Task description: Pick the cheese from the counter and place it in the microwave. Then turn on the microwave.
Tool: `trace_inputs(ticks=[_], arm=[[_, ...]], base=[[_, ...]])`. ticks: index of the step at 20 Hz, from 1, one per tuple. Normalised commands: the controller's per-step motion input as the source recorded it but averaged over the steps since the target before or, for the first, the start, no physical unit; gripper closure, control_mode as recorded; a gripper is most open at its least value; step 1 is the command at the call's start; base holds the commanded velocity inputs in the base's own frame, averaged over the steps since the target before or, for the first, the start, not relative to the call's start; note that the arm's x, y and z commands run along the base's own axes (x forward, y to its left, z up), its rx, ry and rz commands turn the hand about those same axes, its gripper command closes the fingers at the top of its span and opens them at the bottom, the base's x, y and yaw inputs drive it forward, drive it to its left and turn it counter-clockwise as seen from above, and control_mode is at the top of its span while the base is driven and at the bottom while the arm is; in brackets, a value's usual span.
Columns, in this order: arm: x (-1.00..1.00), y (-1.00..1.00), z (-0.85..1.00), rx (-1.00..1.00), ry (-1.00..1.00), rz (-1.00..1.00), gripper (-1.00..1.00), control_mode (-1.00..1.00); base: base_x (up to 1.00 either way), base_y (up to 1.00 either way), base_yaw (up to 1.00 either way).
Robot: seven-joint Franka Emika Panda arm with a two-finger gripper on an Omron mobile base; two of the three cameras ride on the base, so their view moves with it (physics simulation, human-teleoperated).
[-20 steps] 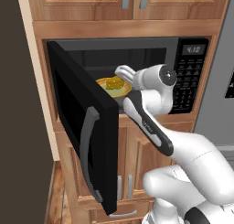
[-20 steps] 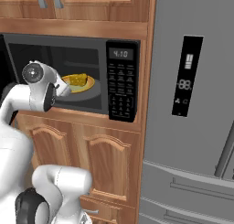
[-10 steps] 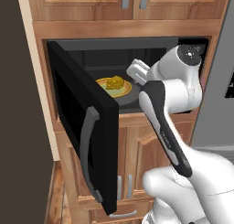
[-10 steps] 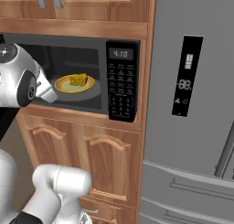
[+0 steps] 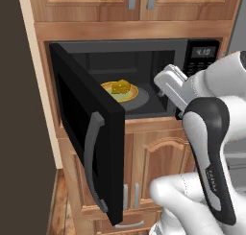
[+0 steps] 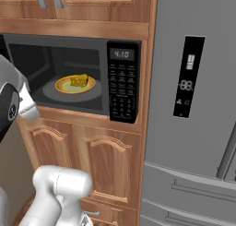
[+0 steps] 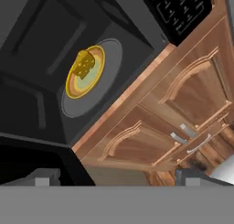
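The black microwave [image 5: 144,48] stands with its door [image 5: 81,119] swung wide to the left. Inside, the yellow-orange cheese [image 5: 121,87] wedge rests on a yellow-rimmed plate [image 5: 132,96] on the turntable. From the right base view the cheese [image 6: 79,80] sits left of the keypad [image 6: 123,89] and display [image 6: 121,54]. My gripper [image 5: 161,79] hangs just outside the cavity's mouth, to the right of the cheese and apart from it. In the hand view the gripper [image 7: 118,178] is open and holds nothing, with the cheese [image 7: 84,64] well ahead. The counter is out of view.
Wooden cabinet doors [image 6: 106,160] lie below the microwave and more cabinets above it. A grey fridge [image 6: 193,105] stands immediately to the right. The open door's grey handle [image 5: 93,157] juts out at the left, beside a dark wall [image 5: 19,133].
My hand has drawn back out of the microwave and to the right. The cheese stays on the plate inside. The base views have not shifted.
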Motion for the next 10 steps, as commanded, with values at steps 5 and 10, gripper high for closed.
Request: trace_inputs(ticks=[5,10], arm=[[-0.75,0.0,0.44,0.11,-0.11,0.0,-1.0,-1.0],[-0.86,0.0,0.69,0.09,-0.09,0.0,-1.0,-1.0]], base=[[0.0,0.0,0.0],[0.0,0.0,0.0]])
